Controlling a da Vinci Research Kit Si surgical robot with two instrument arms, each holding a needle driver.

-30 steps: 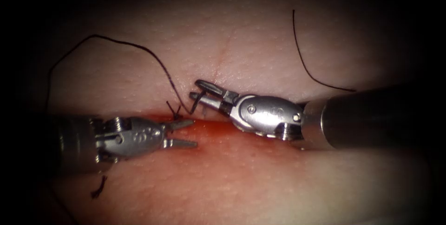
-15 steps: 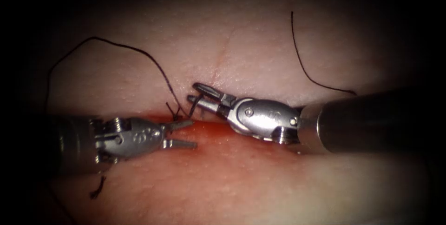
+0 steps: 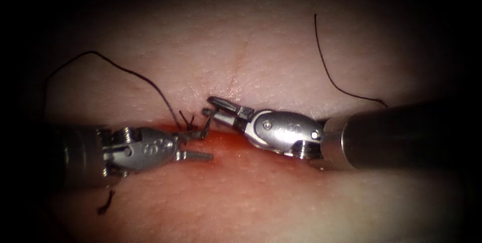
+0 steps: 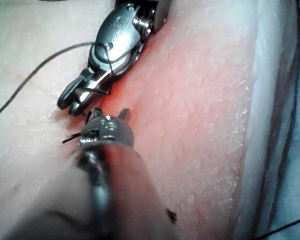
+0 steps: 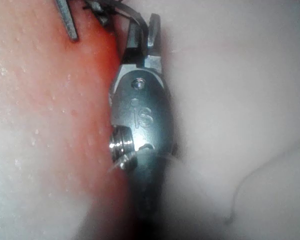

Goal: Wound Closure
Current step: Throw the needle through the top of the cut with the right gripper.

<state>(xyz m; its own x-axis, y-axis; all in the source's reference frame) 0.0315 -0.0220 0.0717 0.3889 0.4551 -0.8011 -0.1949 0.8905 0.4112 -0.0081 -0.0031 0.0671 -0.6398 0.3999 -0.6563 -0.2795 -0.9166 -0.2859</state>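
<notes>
My right tool [image 3: 207, 105] comes in from the right and is shut on the dark curved needle [image 3: 205, 125] near one of its ends. The needle hangs down over the cut, and its free end lies against the upper jaw of my left tool [image 3: 210, 145]. That tool lies along the red cut [image 3: 226, 142] with its jaws open, holding nothing. Just above its jaws sits a knot with short tails [image 3: 186, 119]. From there the thread [image 3: 125, 70] loops up and away to the left. The right tool [image 4: 72, 104] also shows in the left wrist view, with the needle [image 4: 97, 91] across its jaws.
A loose piece of thread [image 3: 329, 75] curves over the tissue [image 3: 281, 47] above the right shaft. A short cut end [image 3: 105, 204] lies below the left tool's shaft. Red fluid [image 3: 241, 162] stains the tissue along and below the cut.
The right tool has moved left and down, swinging the needle's free end onto the left tool's upper jaw. The thread loop has sagged to the left. The left tool has stayed put.
</notes>
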